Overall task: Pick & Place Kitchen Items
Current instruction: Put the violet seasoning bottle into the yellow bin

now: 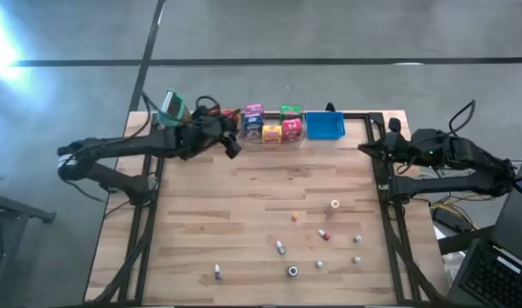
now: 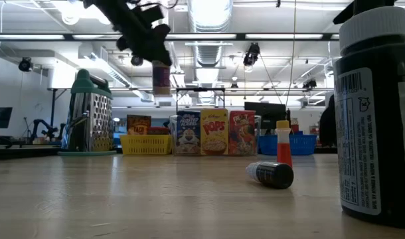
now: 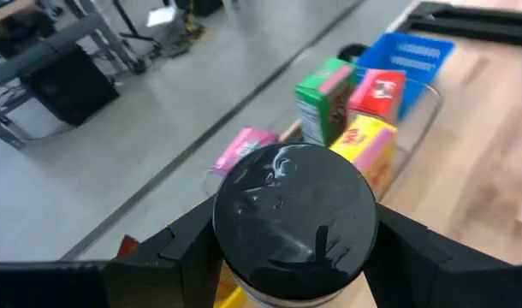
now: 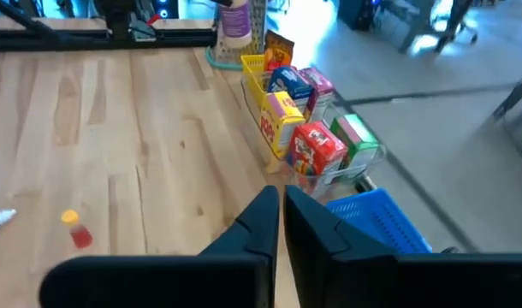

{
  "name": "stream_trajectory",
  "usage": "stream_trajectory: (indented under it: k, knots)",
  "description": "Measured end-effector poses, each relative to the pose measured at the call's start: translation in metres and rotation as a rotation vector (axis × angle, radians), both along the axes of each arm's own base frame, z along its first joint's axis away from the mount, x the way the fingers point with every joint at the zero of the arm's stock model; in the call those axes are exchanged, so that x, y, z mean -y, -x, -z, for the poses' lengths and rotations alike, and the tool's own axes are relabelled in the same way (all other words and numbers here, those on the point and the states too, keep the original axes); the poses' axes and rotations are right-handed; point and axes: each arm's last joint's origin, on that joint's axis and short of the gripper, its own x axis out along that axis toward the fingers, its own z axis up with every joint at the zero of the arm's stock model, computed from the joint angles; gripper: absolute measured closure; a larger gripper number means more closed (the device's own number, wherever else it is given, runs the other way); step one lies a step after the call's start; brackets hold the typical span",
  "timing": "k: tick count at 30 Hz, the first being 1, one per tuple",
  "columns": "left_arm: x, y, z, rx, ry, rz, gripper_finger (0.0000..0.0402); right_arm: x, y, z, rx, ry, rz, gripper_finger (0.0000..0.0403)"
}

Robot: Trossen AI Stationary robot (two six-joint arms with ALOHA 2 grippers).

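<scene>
- Purple-labelled jar (image 3: 293, 224) (black lid up) is clamped in the left gripper (image 1: 229, 141), held above the table's far edge beside the clear bin (image 1: 274, 142) of mini boxes (image 1: 272, 126).
- Right gripper (image 4: 278, 224) is fully closed and empty, at the table's right edge near the blue bin (image 1: 324, 127).

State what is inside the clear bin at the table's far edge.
The clear bin holds small cereal-style boxes standing upright: blue, yellow, red, pink and green. Its floor beneath them is covered.

Two black jointed arms, flat angular black fingers (image 4: 278, 248), loose dark cables at wrists
</scene>
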Motion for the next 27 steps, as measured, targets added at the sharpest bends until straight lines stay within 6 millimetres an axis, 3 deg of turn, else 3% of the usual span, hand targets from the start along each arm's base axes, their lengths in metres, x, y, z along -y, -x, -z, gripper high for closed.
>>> stream_trajectory:
  k: [9,12,18,27]
  knots:
    - [-0.024,0.041,0.036,0.047,0.003,-0.155,0.0172,-0.001,0.014,0.000,0.040,0.041,-0.007,0.0371]
    - [-0.031,0.045,0.046,0.042,0.010,-0.190,0.0172,-0.001,0.016,0.001,0.015,0.090,-0.018,0.0366]
    - [-0.036,0.050,0.063,0.042,0.014,-0.223,0.0172,-0.001,0.020,0.007,-0.023,0.010,0.014,0.0352]
    - [-0.048,0.057,0.068,0.091,-0.005,-0.283,0.0172,-0.001,0.022,0.011,-0.068,-0.006,0.019,0.0324]
